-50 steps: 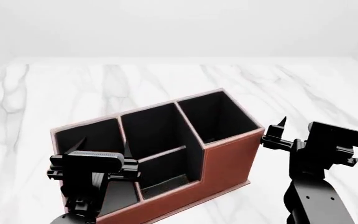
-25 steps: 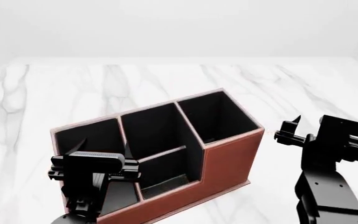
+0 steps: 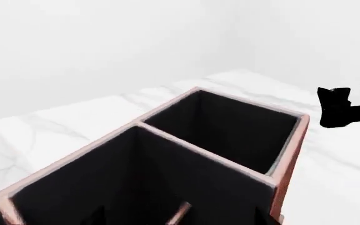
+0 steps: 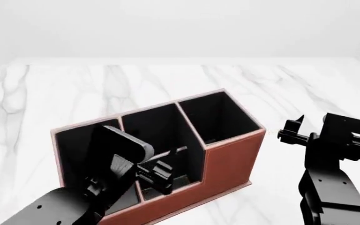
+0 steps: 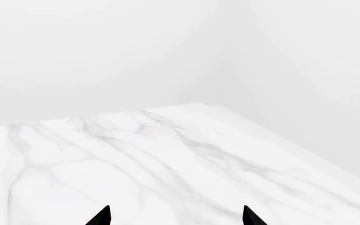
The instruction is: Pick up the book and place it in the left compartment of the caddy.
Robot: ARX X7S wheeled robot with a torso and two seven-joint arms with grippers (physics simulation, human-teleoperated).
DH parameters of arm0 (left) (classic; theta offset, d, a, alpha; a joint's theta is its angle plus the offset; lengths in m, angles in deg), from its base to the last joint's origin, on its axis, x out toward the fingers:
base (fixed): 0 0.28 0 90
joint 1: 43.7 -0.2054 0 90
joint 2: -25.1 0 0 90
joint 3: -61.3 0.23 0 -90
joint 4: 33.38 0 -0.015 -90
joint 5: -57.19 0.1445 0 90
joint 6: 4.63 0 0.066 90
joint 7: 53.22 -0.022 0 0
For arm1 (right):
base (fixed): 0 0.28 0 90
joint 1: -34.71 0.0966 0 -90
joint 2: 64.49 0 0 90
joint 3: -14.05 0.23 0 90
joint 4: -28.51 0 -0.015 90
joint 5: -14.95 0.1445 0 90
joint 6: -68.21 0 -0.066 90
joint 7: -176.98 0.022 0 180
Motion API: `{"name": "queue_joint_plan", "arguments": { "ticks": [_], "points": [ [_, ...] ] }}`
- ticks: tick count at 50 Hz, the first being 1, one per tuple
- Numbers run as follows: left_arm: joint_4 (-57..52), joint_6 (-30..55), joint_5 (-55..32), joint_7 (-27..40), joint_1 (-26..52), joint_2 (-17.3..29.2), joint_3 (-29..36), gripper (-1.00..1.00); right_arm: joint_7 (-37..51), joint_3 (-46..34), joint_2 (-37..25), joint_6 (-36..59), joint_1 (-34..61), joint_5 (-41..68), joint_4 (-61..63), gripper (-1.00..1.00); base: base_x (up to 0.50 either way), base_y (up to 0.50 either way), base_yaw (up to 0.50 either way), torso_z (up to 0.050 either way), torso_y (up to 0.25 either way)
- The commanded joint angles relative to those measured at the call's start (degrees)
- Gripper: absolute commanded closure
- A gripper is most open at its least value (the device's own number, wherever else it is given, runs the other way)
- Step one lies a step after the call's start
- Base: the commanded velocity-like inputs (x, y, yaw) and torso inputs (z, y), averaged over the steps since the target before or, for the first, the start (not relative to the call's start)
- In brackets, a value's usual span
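Head view: the marble desk [image 4: 55, 89] fills the frame, the caddy [image 4: 230, 159] at centre. The left tool [image 4: 157, 174] at lower left hovers over its slots, grip unreadable; the right tool [image 4: 290, 131] hangs spread apart at right. No book shows anywhere, so I judge placement possibly done.

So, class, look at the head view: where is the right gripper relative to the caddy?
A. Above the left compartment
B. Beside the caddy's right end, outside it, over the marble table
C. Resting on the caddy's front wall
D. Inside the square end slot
B. The right gripper hangs clear of the caddy, outside its right end, with only bare marble table in its own wrist view.
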Motion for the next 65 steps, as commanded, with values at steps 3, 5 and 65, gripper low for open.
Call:
{"name": "queue_joint_plan", "arguments": {
  "ticks": [3,5,65],
  "points": [
    [3.25,25.81,-29.07,-4.78,21.44,1.26,1.89,-1.00,0.03,-0.87,0.09,-0.36,1.22,-0.24,-1.62,-1.00,0.00,0.00,0.00,0.000,0.000],
    [5.63,25.63,-32.73,-4.99,24.02,1.63,4.94,-1.00,0.09,-1.09,0.20,-0.54,1.32,-0.35,-1.97,-1.00,0.00,0.00,0.00,0.000,0.000],
    [32.94,23.19,-66.85,9.23,56.39,-4.20,47.28,-1.00,0.65,-3.35,0.19,-1.51,2.47,-0.66,-4.24,-1.00,0.00,0.00,0.00,0.000,0.000]
  ]
}}
